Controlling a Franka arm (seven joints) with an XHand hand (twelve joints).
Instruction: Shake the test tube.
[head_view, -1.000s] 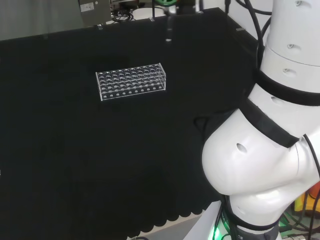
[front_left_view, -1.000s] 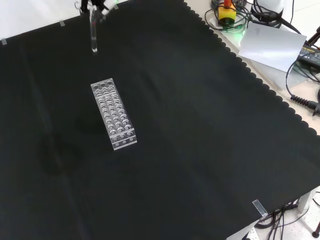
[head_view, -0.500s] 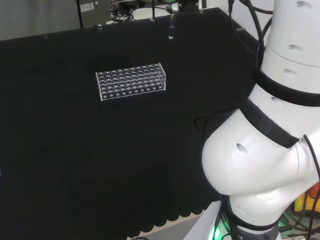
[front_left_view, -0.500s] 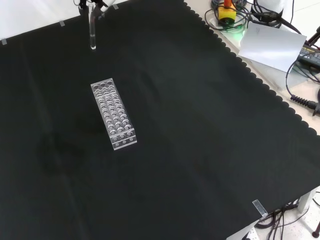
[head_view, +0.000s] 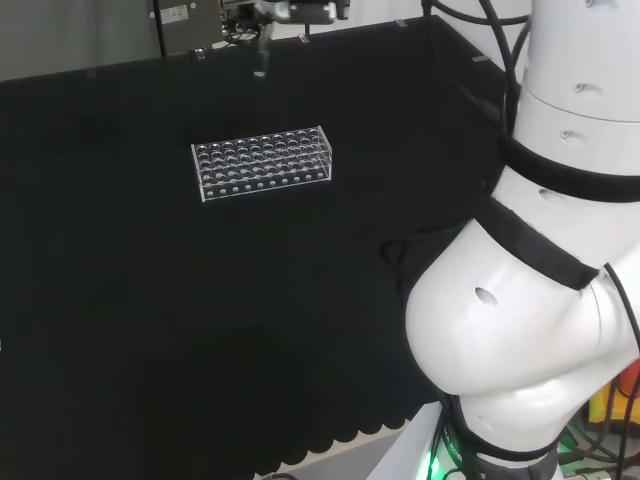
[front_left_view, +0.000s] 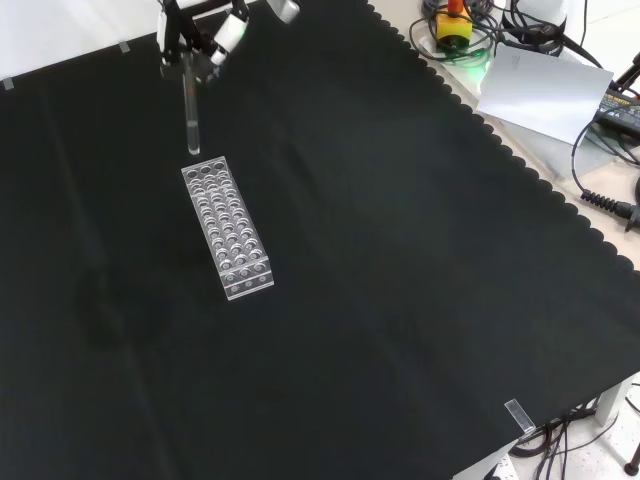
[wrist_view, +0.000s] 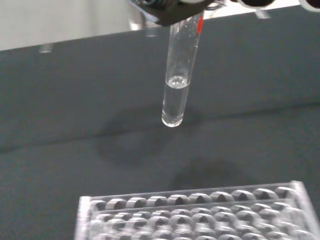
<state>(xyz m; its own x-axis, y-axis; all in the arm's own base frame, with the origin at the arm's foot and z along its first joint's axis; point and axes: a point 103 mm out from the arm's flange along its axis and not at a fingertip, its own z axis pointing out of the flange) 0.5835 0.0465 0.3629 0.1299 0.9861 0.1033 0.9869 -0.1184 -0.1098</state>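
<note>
The black cloth (front_left_view: 400, 280) is covering the whole bench and is giving the clear ware a dark backing, probably so the glass reads against it.

The clear rack (front_left_view: 227, 228) is lying flat on the cloth, below and just beyond the fingertips, every well looking empty. It is sitting apart from the tube, so the swing has free room above it, and it is likely waiting there as the place to return the tube.

The hand (front_left_view: 195, 30) is hanging above the rack's far end with its fingers (wrist_view: 170, 9) curled onto the top of the test tube (front_left_view: 190, 105), pinching it near the rim. The grip is at the top, likely so the lower length is free to swing and the liquid stays in sight.

The test tube is hanging straight down from the fingers, upright or nearly so, its rounded bottom clear of both cloth and rack. A small amount of clear liquid is sitting in the bottom portion, well below the fingers, so spilling looks unlikely.

Writing: a small red mark (wrist_view: 199, 24) is showing on the tube just under the fingers; it is not readable. No other labels on the task's things.
</note>
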